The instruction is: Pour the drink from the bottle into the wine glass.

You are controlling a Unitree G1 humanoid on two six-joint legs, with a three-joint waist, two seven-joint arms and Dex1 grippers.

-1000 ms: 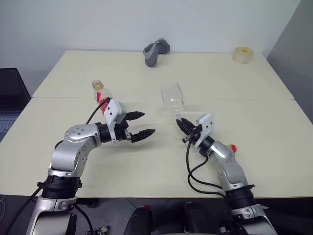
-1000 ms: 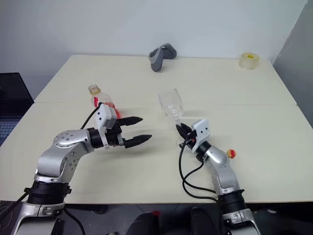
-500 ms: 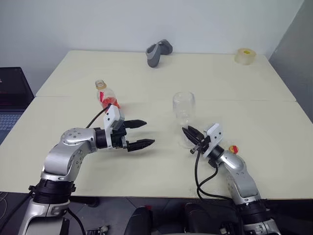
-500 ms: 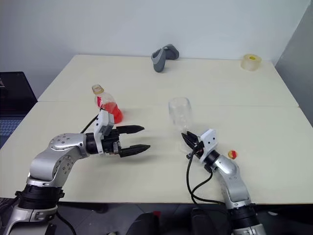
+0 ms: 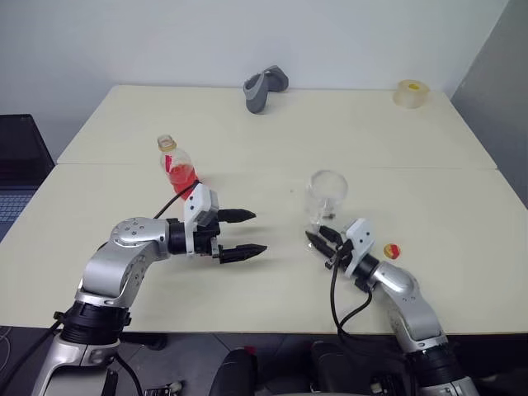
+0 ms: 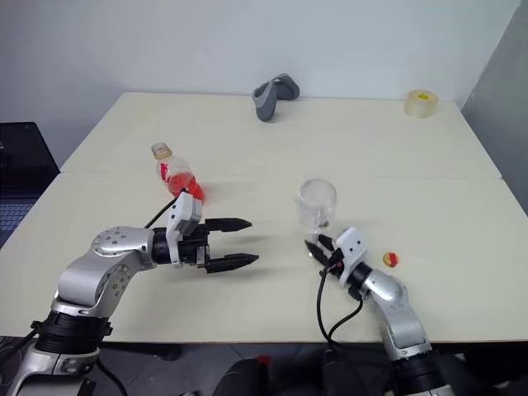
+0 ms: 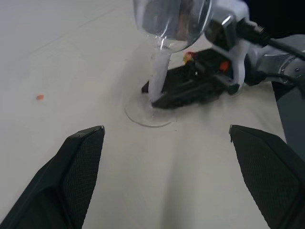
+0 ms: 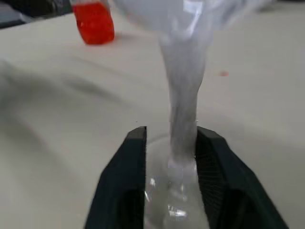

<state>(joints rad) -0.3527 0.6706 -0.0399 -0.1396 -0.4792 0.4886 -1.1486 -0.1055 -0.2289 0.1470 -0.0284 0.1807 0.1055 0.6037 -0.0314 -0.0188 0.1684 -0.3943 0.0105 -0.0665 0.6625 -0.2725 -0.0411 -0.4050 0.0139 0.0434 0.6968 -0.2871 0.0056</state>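
Observation:
The wine glass (image 5: 327,193) stands upright on the table right of centre, its bowl empty. My right gripper (image 5: 318,238) reaches in low at the glass's base. In the right wrist view the stem (image 8: 183,100) rises between the two fingers (image 8: 132,186), close to one and with a gap to the other, so the jaws stand open. The bottle (image 5: 176,163) stands uncapped at the left, the red drink (image 5: 184,176) in its lower half. My left gripper (image 5: 257,233) hovers open in front of the bottle, pointing toward the glass, holding nothing.
A small yellow-red cap (image 5: 393,250) lies on the table just right of my right arm. A grey object (image 5: 264,87) and a roll of tape (image 5: 410,92) sit at the far edge. A dark laptop (image 5: 15,177) stands beyond the table's left side.
The wine glass, held tilted above the table before, has come upright and down onto its foot. My right gripper sank with it and its jaws have loosened from the stem.

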